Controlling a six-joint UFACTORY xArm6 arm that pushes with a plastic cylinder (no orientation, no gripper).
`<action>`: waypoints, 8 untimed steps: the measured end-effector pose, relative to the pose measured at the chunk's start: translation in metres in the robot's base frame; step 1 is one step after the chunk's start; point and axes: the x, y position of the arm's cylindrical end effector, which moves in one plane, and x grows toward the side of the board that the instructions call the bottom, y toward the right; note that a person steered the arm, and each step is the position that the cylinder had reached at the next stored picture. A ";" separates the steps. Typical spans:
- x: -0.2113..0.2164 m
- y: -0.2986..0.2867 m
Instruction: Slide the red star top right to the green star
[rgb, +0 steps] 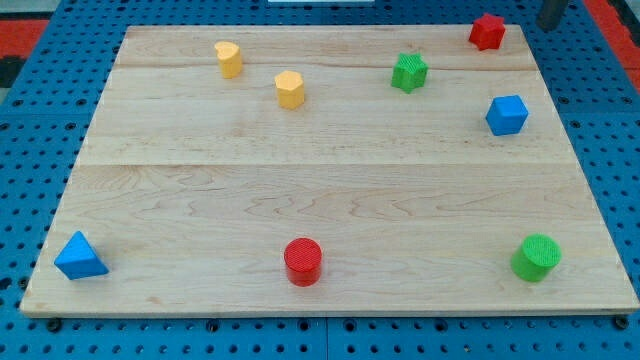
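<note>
The red star (487, 31) sits near the board's top right corner. The green star (408, 72) lies to its lower left, a clear gap apart. A short piece of the dark rod shows at the view's top edge, and my tip (550, 25) is just to the right of the red star, beyond the board's right edge and not touching the star.
A blue cube (507, 114) lies below the red star. Two yellow blocks (229, 59) (289, 88) are at the top left. A red cylinder (303, 261), a green cylinder (536, 257) and a blue triangle (80, 256) line the wooden board's (200, 180) bottom edge.
</note>
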 end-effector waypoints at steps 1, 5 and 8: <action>0.001 -0.033; 0.002 -0.101; 0.018 -0.127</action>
